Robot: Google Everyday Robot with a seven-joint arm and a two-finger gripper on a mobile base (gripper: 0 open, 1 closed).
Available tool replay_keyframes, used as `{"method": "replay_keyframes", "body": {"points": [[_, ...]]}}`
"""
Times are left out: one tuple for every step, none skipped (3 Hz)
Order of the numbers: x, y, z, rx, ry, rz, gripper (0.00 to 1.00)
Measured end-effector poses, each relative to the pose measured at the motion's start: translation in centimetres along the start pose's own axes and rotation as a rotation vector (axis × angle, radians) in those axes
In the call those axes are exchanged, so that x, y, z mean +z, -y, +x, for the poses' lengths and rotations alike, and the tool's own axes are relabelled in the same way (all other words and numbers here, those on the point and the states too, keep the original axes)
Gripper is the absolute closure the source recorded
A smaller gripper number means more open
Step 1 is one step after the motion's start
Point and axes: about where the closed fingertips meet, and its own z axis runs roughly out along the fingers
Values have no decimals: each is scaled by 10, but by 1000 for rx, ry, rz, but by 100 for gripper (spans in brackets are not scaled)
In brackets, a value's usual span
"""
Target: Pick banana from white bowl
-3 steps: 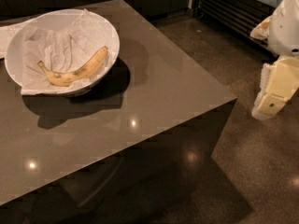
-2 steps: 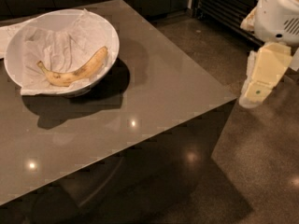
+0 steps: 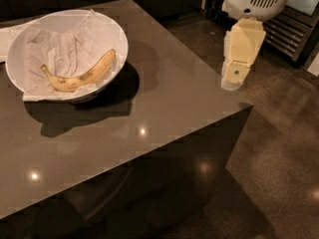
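A yellow banana (image 3: 82, 74) with brown speckles lies curved inside the white bowl (image 3: 117, 39), on crumpled white paper towel, its stem pointing left. The bowl stands at the far left of the dark table. My gripper (image 3: 234, 79) hangs from the cream and white arm (image 3: 251, 1) at the upper right, pointing down just past the table's right edge. It is well to the right of the bowl and holds nothing that I can see.
The dark glossy table (image 3: 164, 103) ends in a corner at the right, near the gripper. Loose white paper (image 3: 7, 34) lies behind the bowl at the left edge. A slatted metal unit (image 3: 294, 31) stands on the dark floor at the far right.
The arm has swung left and come in toward the table's right edge. The banana and bowl have not moved.
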Motion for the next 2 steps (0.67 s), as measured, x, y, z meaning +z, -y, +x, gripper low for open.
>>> {"method": "replay_keyframes", "body": {"points": [[-2,6,-7,-7,19,28,0],[-5,19,-23,-36,36,72,0]]}}
